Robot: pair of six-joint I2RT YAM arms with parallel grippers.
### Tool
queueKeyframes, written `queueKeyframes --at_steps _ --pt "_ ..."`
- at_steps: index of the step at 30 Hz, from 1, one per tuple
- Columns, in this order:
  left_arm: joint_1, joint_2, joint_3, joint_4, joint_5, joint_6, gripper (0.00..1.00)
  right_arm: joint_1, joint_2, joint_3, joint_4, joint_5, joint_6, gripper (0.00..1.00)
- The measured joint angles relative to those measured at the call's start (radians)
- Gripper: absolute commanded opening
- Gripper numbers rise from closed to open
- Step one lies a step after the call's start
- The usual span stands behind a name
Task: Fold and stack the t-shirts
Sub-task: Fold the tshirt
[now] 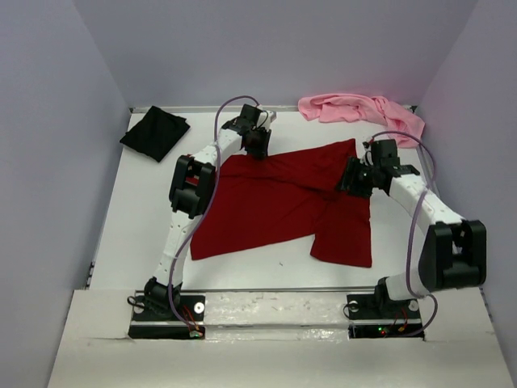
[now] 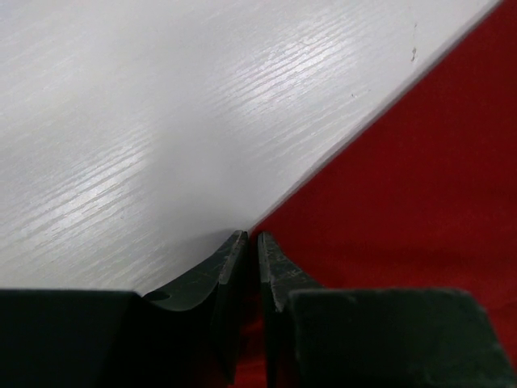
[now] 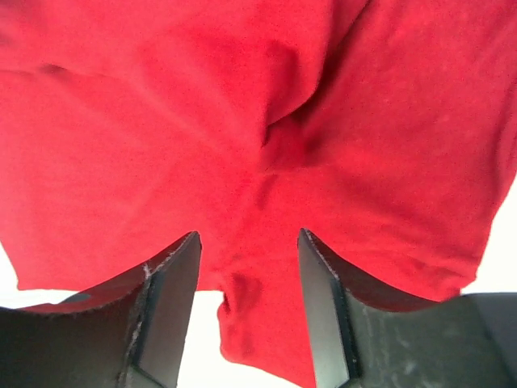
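- The black t-shirt (image 1: 155, 133) lies folded into a flat square in the far left corner of the worktop (image 1: 121, 234), well apart from both arms.
- The left gripper (image 1: 257, 144) stands at the far left edge of the dark red t-shirt (image 1: 271, 206). In the left wrist view its jaws are almost closed, with only a thin slit between them, and they sit exactly where the red cloth (image 2: 404, 202) meets the bare worktop (image 2: 161, 105). They seem to pinch the edge of the cloth, although the contact itself is partly hidden.
- The dark red t-shirt lies mostly flat in the middle, between the two arms. Its long axis runs from the left arm to the right arm, and its right part hangs toward the near edge as a separate flap.
- The right gripper (image 1: 355, 176) is above the right part of the red shirt. In the right wrist view the right gripper (image 3: 249, 242) has its jaws clearly apart, with wrinkled red cloth (image 3: 266, 137) directly under and ahead of them; they hold nothing.
- As a judgement: the next move depends on the left jaws. They are about to open and let go of the edge of the cloth, while the right jaws stay open.
- The light pink t-shirt (image 1: 359, 109) lies bunched at the far right edge, nearer to the right arm.
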Motion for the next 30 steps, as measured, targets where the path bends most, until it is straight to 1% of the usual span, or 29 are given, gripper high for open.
queueKeyframes --at_steps 1,3,5,8,10,11,12,14,15,17,18,21,24,25,28,30 --pt "0.0 0.0 0.0 0.0 0.0 0.0 0.25 -0.007 -0.074 -0.076 0.06 -0.02 0.027 0.54" --pt "0.001 -0.006 -0.01 0.008 0.002 0.0 0.25 -0.014 -0.169 -0.171 0.134 -0.041 0.069 0.53" --pt "0.005 -0.038 -0.068 0.035 0.019 0.001 0.25 -0.018 -0.291 -0.285 0.238 -0.067 0.114 0.53" --pt "0.008 -0.09 -0.16 0.062 0.055 0.003 0.26 -0.018 -0.341 -0.345 0.33 -0.092 0.149 0.54" --pt "0.008 -0.121 -0.213 0.079 0.079 0.004 0.32 -0.018 -0.344 -0.393 0.42 -0.116 0.177 0.54" --pt "0.01 -0.145 -0.253 0.099 0.112 0.004 0.36 -0.018 -0.344 -0.41 0.447 -0.121 0.185 0.54" --pt "0.011 -0.159 -0.275 0.105 0.129 0.004 0.49 -0.018 -0.345 -0.441 0.481 -0.134 0.205 0.54" --pt "0.011 -0.201 -0.33 0.146 0.187 0.002 0.63 -0.018 -0.352 -0.499 0.545 -0.149 0.235 0.54" --pt "0.01 -0.22 -0.35 0.161 0.212 0.003 0.72 -0.018 -0.361 -0.536 0.586 -0.156 0.259 0.54" --pt "0.006 -0.257 -0.383 0.204 0.253 -0.005 0.77 -0.018 -0.381 -0.592 0.647 -0.166 0.288 0.53" --pt "0.005 -0.271 -0.394 0.22 0.266 -0.007 0.82 -0.018 -0.397 -0.641 0.702 -0.173 0.31 0.53" --pt "0.002 -0.314 -0.419 0.286 0.304 -0.019 0.84 -0.018 -0.407 -0.709 0.776 -0.19 0.347 0.53" --pt "-0.003 -0.325 -0.424 0.343 0.359 -0.036 0.87 -0.018 -0.396 -0.737 0.843 -0.205 0.376 0.53" --pt "-0.004 -0.325 -0.424 0.356 0.38 -0.042 0.87 -0.018 -0.395 -0.74 0.857 -0.207 0.383 0.53" --pt "-0.01 -0.316 -0.415 0.372 0.441 -0.065 0.87 -0.018 -0.393 -0.786 0.974 -0.211 0.424 0.52" --pt "-0.018 -0.285 -0.373 0.373 0.467 -0.076 0.87 -0.018 -0.387 -0.825 1.04 -0.211 0.451 0.52"
